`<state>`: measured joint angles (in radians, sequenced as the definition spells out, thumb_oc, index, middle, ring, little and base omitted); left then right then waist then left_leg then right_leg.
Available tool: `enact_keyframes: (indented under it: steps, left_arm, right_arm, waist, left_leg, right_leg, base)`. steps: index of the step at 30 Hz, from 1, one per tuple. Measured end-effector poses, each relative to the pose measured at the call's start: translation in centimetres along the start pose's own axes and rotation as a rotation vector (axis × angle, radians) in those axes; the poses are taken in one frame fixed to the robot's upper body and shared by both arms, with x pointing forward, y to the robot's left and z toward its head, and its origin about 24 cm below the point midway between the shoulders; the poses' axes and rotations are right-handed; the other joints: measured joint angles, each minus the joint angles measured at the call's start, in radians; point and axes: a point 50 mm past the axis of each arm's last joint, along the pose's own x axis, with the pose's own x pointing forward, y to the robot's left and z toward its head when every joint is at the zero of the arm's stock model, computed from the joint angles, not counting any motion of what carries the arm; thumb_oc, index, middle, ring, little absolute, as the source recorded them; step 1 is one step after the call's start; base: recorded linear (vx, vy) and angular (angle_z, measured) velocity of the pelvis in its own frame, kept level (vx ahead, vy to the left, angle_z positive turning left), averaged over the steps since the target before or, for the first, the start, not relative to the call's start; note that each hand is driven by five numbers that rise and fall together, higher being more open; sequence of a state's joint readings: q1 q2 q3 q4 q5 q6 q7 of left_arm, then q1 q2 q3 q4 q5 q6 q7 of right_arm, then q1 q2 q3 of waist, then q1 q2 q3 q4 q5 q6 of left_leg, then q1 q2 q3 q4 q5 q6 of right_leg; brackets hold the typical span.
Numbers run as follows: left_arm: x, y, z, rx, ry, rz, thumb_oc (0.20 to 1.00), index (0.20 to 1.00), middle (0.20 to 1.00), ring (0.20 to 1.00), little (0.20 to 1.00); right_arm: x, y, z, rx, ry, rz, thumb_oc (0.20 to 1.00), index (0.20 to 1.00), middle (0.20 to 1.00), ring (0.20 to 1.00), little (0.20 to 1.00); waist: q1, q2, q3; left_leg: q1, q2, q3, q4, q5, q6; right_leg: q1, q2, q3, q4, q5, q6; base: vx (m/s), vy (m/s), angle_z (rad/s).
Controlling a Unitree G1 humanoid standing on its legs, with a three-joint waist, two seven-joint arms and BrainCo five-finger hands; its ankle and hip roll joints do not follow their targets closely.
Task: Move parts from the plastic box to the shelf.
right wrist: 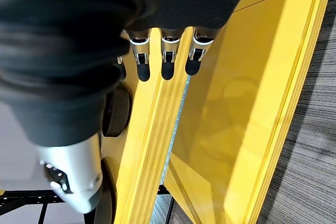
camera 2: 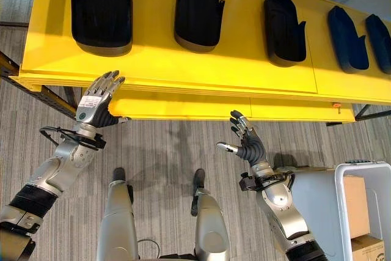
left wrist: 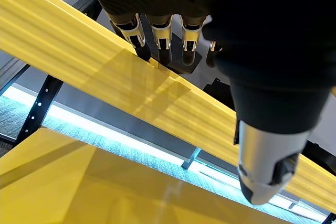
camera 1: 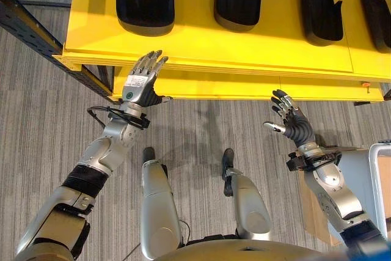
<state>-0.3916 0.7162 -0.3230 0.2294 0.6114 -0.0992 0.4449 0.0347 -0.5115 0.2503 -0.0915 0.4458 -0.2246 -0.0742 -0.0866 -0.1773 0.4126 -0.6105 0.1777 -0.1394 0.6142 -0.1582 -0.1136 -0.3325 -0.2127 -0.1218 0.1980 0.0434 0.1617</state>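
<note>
Black moulded plastic parts (camera 2: 101, 10) sit in a row on the yellow shelf (camera 2: 201, 62), well apart from each other, none in my grasp. My left hand (camera 1: 140, 84) is raised at the shelf's front edge, fingers straight and released, tips at the lip. My right hand (camera 2: 247, 142) hangs lower, over grey striped carpet floor (camera 2: 171, 145), fingers loosely spread, holding nothing. White plastic box (camera 2: 360, 169) at my right, brown cardboard cartons (camera 2: 357, 206) inside.

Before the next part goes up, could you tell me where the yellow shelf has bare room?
Bare strips lie between the black parts on the yellow shelf and along its front edge, ahead of the left hand. The far right is crowded.
</note>
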Motion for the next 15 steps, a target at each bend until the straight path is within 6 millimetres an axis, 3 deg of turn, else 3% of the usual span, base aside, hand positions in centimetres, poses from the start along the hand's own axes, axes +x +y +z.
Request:
enact_keyframes:
  steps: [15]
  left_arm:
    - [0.72,0.45,-0.83,0.037,0.029,0.047,1.000,1.000,1.000,1.000,1.000]
  right_arm:
    - [-0.10,-0.01,-0.08,0.000,0.004,0.000,1.000,1.000,1.000,1.000,1.000]
  waist:
    - [-0.005,0.017,-0.022]
  left_leg:
    - [-0.001,0.006,0.011,0.001,0.000,0.002]
  right_leg:
    - [-0.008,-0.001,0.012,-0.007,0.000,0.000]
  base:
    - [0.00,0.005,-0.01]
